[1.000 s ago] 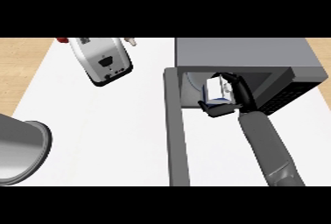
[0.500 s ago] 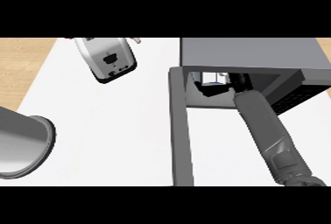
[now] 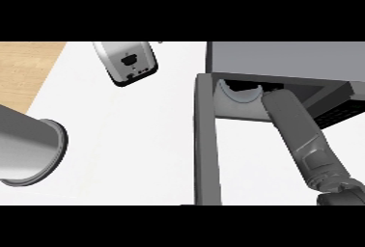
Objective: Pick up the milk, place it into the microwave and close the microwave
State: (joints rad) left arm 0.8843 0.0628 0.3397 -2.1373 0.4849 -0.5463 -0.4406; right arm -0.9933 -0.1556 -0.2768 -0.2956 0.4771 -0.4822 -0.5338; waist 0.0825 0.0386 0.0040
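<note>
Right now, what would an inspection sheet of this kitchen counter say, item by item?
Surface: white counter, with a strip of wooden floor showing at the upper left.
Job's things: grey microwave at the upper right, its door swung open towards the viewer; the turntable plate shows inside. The milk cannot be seen.
Clutter: a toaster at the top centre; a large grey metal pot lying at the left edge.
Hands: the right forearm reaches into the microwave, and its hand is hidden inside; the left hand is not in view.
Cables: nothing seen.
Surroundings: nothing seen beyond the floor strip.
</note>
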